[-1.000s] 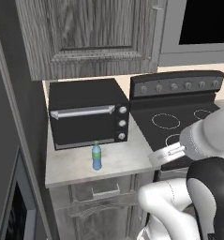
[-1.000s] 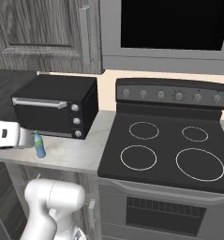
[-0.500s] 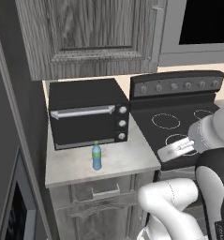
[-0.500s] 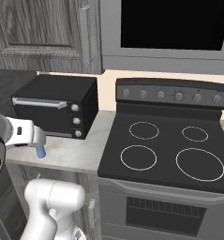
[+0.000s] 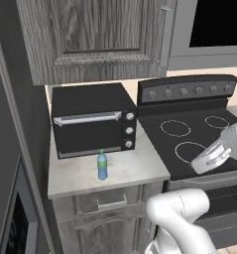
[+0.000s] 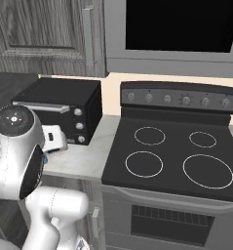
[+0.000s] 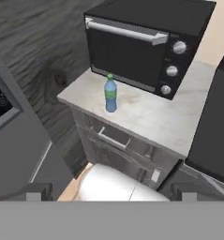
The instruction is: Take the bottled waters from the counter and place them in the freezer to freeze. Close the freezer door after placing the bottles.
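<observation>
Where the counter (image 5: 125, 171) meets the stovetop (image 5: 189, 134), cabinets (image 5: 97, 37) hang overhead.

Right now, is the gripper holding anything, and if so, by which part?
Nothing is held. The gripper is open and hangs in front of the counter, well away from the blue bottle, which stands upright on the counter before the toaster oven.

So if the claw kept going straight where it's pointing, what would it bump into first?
Probably the counter, around the front edge just right of the blue bottle. The open claw looks down at that spot in the hand view, though depth is hard to judge, so it might reach the drawer front just below instead.
</observation>
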### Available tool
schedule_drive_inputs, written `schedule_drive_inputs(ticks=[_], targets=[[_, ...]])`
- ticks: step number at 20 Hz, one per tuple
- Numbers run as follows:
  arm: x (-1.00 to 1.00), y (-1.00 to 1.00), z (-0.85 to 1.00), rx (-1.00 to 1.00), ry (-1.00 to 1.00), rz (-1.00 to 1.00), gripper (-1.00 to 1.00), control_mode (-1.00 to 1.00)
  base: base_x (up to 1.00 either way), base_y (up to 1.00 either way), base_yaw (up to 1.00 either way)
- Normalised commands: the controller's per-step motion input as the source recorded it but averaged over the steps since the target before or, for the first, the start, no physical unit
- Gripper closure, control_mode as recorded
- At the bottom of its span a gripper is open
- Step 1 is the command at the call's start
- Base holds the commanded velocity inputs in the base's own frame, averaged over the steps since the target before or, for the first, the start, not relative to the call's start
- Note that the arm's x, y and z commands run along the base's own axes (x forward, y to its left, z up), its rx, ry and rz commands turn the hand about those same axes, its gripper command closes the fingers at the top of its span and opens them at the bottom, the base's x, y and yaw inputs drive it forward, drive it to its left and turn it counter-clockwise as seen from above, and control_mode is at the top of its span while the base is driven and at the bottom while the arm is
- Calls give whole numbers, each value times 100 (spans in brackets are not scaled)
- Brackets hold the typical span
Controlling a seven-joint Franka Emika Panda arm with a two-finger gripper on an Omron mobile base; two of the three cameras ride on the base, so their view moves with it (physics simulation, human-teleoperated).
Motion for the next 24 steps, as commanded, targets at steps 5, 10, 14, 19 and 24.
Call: schedule_drive_inputs(ticks=[5,10,14,19,24], targets=[[37,-1,-18,1,0,36,-100,-100,0,0,0],[65,9,-23,0,0,31,-100,-100,0,0,0],[58,14,-26,0,-3,29,-100,-100,0,0,0],[42,13,-37,2,-12,25,-100,-100,0,0,0],[36,29,-46,4,-18,11,-100,-100,0,0,0]])
